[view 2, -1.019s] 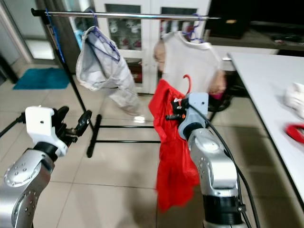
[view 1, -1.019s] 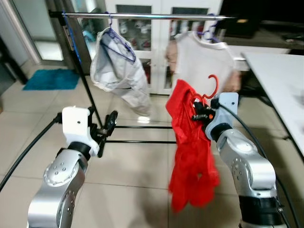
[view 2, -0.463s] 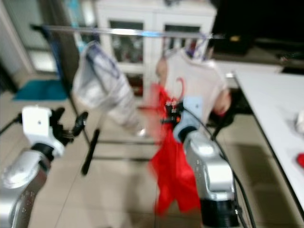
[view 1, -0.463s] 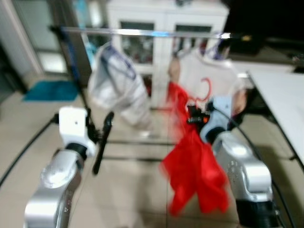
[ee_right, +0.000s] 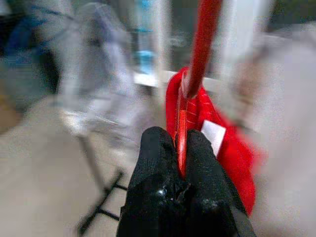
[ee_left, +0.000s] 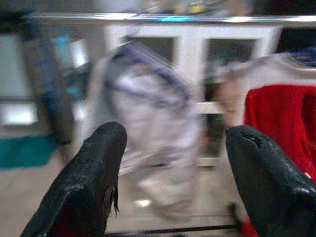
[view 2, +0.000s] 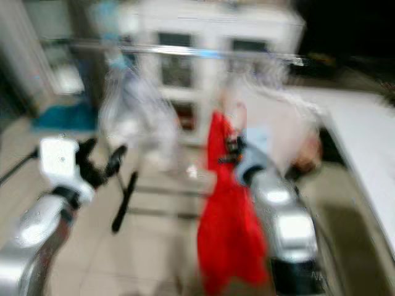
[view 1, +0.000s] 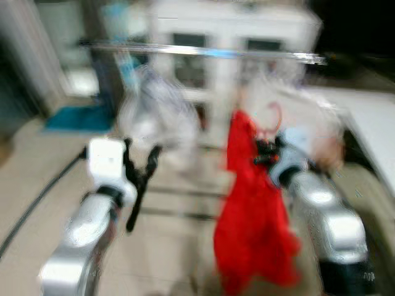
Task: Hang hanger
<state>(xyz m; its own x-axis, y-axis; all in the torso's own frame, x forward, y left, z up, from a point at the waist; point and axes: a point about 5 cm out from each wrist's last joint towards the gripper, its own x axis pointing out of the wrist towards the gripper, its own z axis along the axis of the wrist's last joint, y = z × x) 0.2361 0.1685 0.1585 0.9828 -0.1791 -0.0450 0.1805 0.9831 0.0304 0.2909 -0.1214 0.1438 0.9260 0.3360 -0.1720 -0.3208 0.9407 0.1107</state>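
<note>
Red plastic hanger [ee_right: 197, 64], stiff and light but swinging under its limp red garment [view 1: 253, 209], is pinched at the neck between the right gripper [ee_right: 180, 148] fingers, below the rail [view 1: 203, 52]. That neck looks the best hold, while the left gripper [ee_left: 170, 163] hangs wide open, holding nothing.

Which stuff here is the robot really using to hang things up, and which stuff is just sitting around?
Part of the job:
- red hanger, pinched in the right gripper
- red garment on that hanger
- clothes rail above

Just around:
- left gripper, jaws apart, holding nothing
- pale garment and white shirt on the rail
- white cabinet
- blue mat
</note>
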